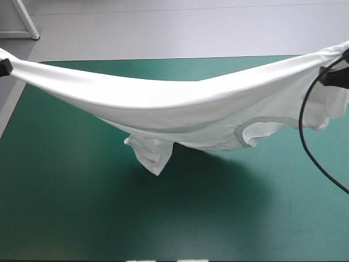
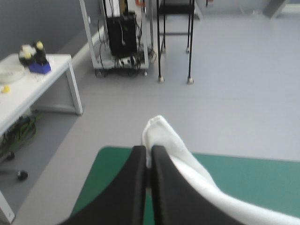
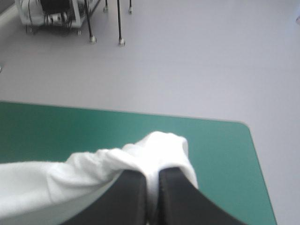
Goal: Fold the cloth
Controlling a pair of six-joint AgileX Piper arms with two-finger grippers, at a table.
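You have the T-shirt (image 1: 180, 109) up in the air, slung like a hammock over the teal-green table cover (image 1: 82, 207). Your left gripper (image 2: 149, 152) pinches one end over the far left corner. Your right gripper (image 3: 151, 176) clamps the other end near the far right corner. A loose fold (image 1: 152, 155) droops from the middle.

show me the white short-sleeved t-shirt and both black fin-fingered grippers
white short-sleeved T-shirt (image 1: 180, 103), high view, middle of sagging span
left black-fingered gripper (image 2: 149, 150), left wrist view, between fingertips
right black-fingered gripper (image 3: 151, 174), right wrist view, between fingertips
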